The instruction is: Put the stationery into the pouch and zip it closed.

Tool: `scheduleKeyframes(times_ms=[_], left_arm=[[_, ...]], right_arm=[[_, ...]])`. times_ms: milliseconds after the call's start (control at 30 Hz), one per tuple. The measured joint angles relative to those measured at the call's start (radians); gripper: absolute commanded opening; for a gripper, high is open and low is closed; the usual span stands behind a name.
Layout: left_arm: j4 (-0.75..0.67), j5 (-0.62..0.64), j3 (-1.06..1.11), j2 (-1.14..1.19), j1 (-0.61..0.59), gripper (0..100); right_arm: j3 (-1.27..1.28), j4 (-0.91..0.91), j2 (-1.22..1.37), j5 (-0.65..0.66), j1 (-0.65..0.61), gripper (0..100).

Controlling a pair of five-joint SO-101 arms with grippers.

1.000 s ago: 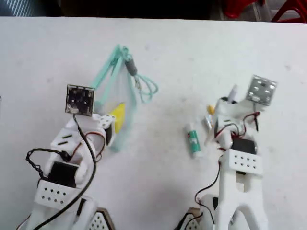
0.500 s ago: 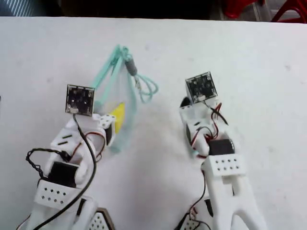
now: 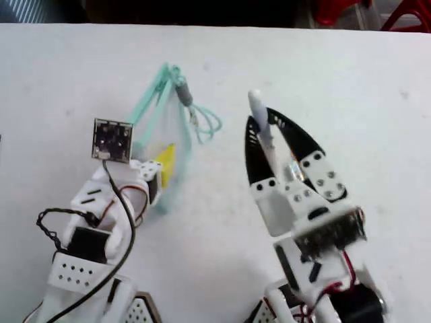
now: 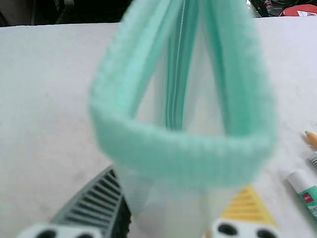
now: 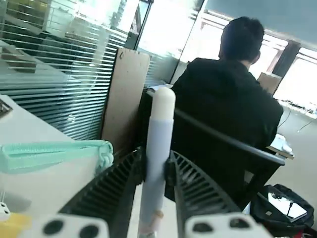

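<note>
**Pen in hand: line it up w/ the pouch mouth**

The right gripper (image 3: 261, 126) has its fingers pinching a white pen (image 3: 256, 105) above the counter (image 3: 350, 74), with the tip pointing away from the arm. Prob. the best way is to swing it over the pouch's open end, tilt it in along the zip line, and let go only once it is well inside. The left gripper (image 3: 160, 169) has its fingers pinching the pouch (image 3: 160, 118) edge, so the mouth gapes. No item can be made out inside. A glue stick (image 4: 303, 186) & pencil (image 4: 310, 137) lie on the counter beside it.

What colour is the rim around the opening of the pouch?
Mint green, all around the pouch opening; the left wrist view shows it best.
</note>
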Motion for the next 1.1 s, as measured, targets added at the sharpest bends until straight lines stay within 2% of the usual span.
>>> scheduleKeyframes(times_ms=[167, 367, 433, 700, 933, 1100], left_arm=[[0.0, 0.0, 0.0, 0.0, 0.0, 21], [0.0, 0.0, 0.0, 0.0, 0.0, 21], [0.0, 0.0, 0.0, 0.0, 0.0, 21], [0.0, 0.0, 0.0, 0.0, 0.006, 21], [0.0, 0.0, 0.0, 0.0, 0.015, 21], [0.0, 0.0, 0.0, 0.0, 0.026, 21]], right_arm=[[-0.144, 0.015, 0.011, -0.008, -0.017, 1.7], [-0.206, 0.015, 0.114, -0.239, -0.011, 1.7], [-0.209, 0.015, 0.173, -0.272, -0.012, 1.7], [-0.358, 0.015, 0.365, -0.29, -0.02, 1.7], [-0.571, 0.094, 0.431, -0.293, -0.161, 1.7], [-0.574, 0.103, 0.509, -0.293, -0.175, 1.7]])
